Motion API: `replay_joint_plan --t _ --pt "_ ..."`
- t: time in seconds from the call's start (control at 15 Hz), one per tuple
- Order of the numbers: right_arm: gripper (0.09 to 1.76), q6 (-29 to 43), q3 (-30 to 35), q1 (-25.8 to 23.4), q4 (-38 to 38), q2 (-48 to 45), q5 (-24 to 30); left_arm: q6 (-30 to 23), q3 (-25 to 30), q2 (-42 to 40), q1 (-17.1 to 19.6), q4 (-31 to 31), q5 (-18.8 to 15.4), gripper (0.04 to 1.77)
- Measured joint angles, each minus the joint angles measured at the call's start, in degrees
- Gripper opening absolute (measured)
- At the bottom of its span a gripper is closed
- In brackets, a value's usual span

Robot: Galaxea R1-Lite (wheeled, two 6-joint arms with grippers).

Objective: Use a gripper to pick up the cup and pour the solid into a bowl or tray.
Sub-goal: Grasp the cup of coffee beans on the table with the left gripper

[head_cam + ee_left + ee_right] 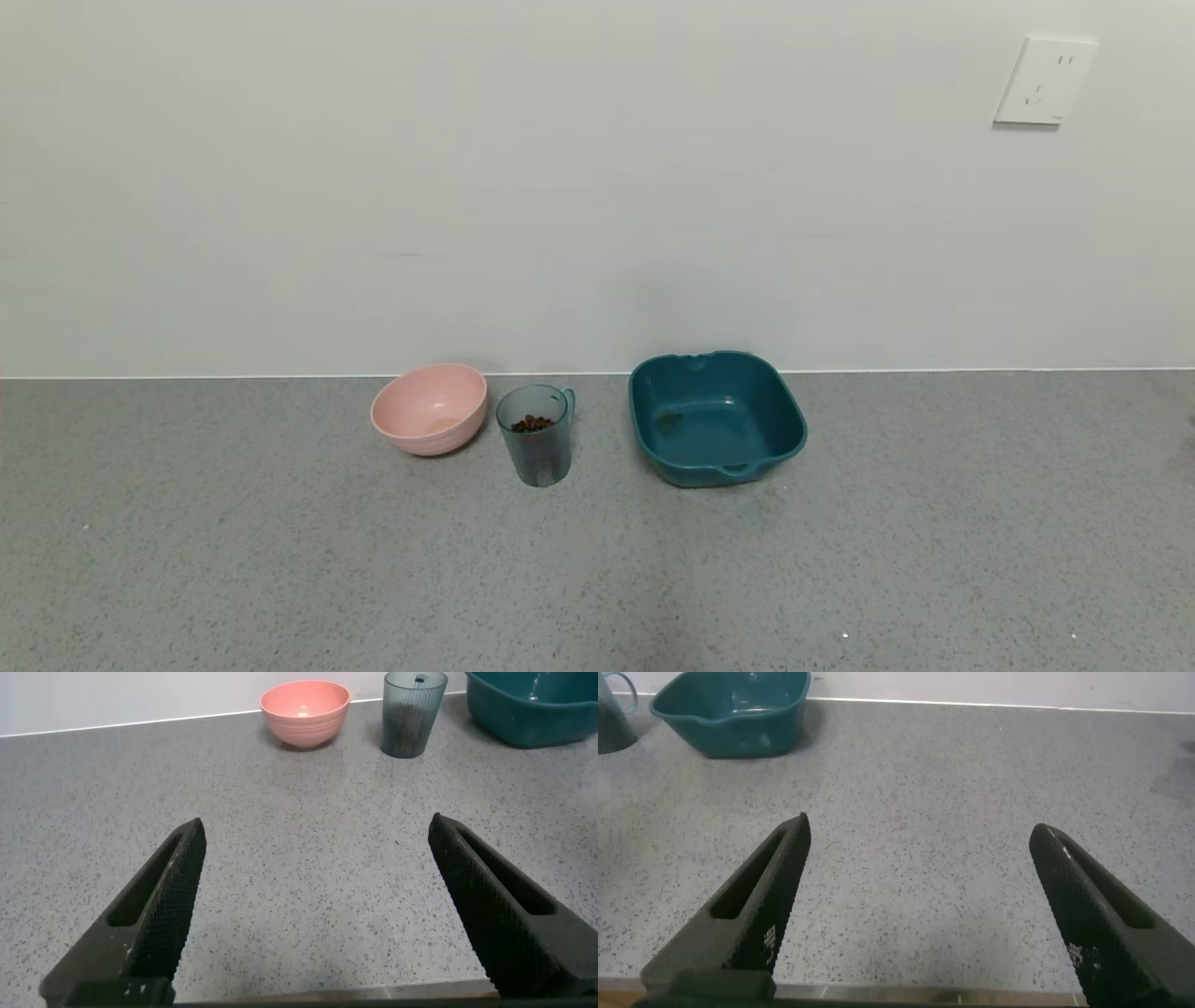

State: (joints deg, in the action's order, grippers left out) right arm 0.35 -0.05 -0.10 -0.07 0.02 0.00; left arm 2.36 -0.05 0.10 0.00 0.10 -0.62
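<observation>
The translucent grey-teal cup (536,436) stands upright on the grey counter near the back wall, with dark brown pellets (532,424) inside. The pale pink bowl (429,408) sits just to its left, slightly apart. Both show far off in the left wrist view, the cup (411,714) and the bowl (305,712). My left gripper (318,831) is open and empty, well short of them over bare counter. My right gripper (920,831) is open and empty over bare counter; the cup's edge (612,714) shows at that view's border. Neither gripper shows in the head view.
A squarish dark teal tray (714,417) with handles sits right of the cup; it also shows in the right wrist view (733,709) and the left wrist view (537,705). A white wall with a socket (1044,81) backs the grey counter (597,579).
</observation>
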Motion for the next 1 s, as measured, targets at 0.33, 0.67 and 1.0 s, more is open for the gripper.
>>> replay_joint_plan --t 0.33,0.67,1.0 --pt "1.71 0.0 0.0 0.0 0.0 0.0 0.0 1.0 -0.4 0.0 0.0 0.7 -0.3 1.72" --pt "1.71 0.0 0.0 0.0 0.0 0.0 0.0 0.4 -5.8 1.4 0.0 3.1 -1.1 1.72" --pt "1.71 0.0 0.0 0.0 0.0 0.0 0.0 0.6 -18.4 13.6 -0.6 3.9 -1.0 1.72"
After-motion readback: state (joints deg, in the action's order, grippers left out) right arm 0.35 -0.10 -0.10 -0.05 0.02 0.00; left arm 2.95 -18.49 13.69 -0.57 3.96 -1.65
